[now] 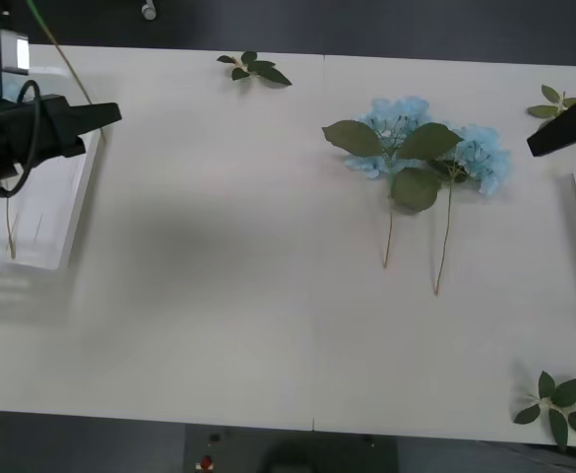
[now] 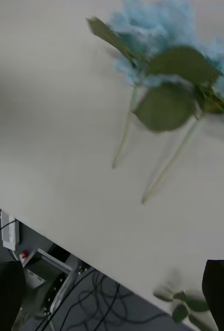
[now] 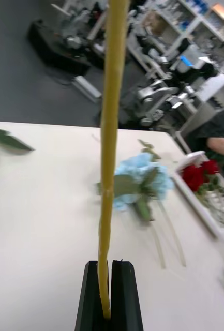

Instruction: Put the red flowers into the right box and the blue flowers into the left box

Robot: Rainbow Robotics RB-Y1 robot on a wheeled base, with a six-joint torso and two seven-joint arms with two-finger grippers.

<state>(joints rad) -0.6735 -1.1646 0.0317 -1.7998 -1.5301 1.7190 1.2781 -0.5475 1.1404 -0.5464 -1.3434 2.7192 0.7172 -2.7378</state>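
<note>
Still 2 blue flowers [image 1: 420, 153] mid-table, wide bare surface around.

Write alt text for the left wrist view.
The left gripper is shut on a thin stem rising up the frame. Beyond it on the table lie blue flowers; red flowers sit in the right box.

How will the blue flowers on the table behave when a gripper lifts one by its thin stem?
The blue flowers have big heads on thin stems, so a lifted one will probably droop head-heavy. Their leaves overlap, so one may drag the other. The left gripper, shut on a similar stem over the left box, suggests a pinch holds.
</note>
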